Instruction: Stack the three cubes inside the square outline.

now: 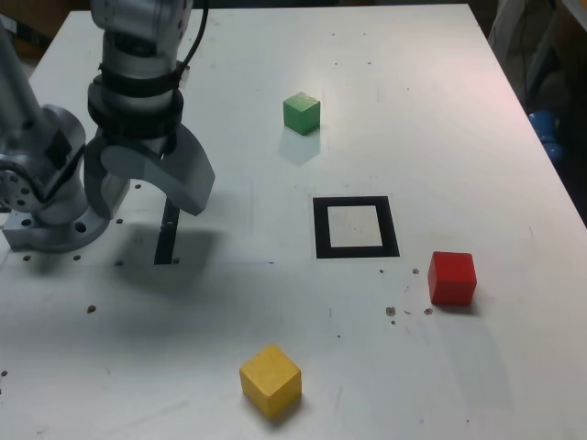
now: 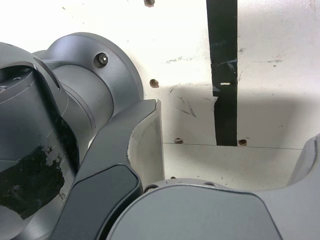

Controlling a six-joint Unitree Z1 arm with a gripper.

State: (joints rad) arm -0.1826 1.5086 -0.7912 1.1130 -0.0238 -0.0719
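Gripper (image 1: 151,194) spread wide (nothing held), above white table (image 1: 514,348), red (image 1: 452,279), yellow (image 1: 271,380), green cubes (image 1: 302,113) apart, outside square outline (image 1: 356,249).

1. The grey, smooth-shelled robot arm (image 1: 138,101) shows dark bands between its rounded segments.
2. Its round metallic grey base flange (image 2: 117,65) carries a recessed screw (image 2: 101,60).
3. Beside it, a worn black patch (image 2: 32,180) marks the casing.

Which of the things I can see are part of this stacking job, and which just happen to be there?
Part of the job:
- green cube
- yellow cube
- red cube
- black square outline

Just there:
- straight black strip
- blue object beyond the table's edge
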